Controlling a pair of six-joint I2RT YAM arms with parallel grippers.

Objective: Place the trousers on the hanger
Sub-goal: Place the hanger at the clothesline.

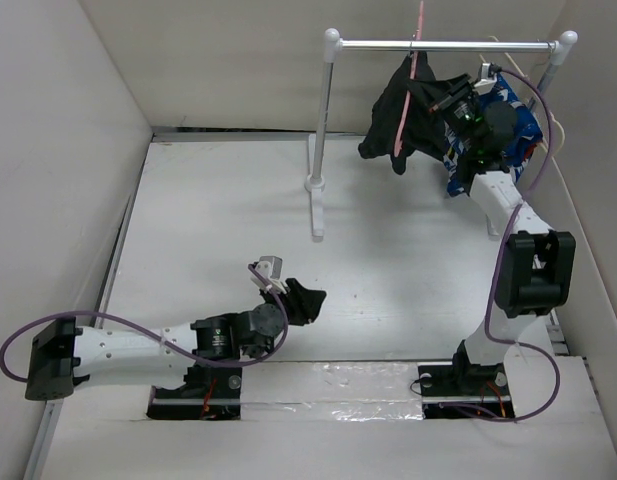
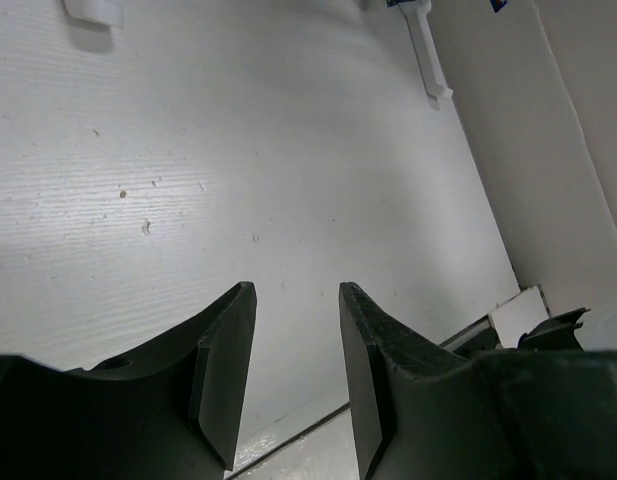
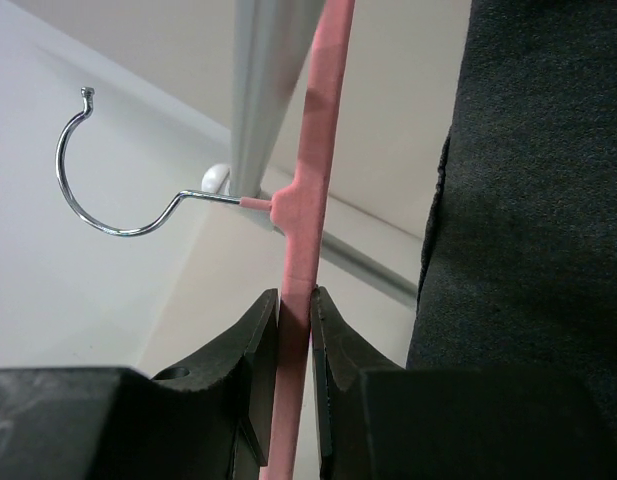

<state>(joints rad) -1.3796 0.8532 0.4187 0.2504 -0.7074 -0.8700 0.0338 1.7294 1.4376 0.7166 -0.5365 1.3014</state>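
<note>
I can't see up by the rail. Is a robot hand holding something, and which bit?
The right gripper pinches the pink hanger on its thin arm, close to where the metal hook joins. The left gripper is open and holds nothing.

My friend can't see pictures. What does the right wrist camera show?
The right tool pinches a thin pink hanger between its two black fingers. The hanger's silver hook curls out to the left, black trousers fill the right side, and a grey rail stands behind.
</note>
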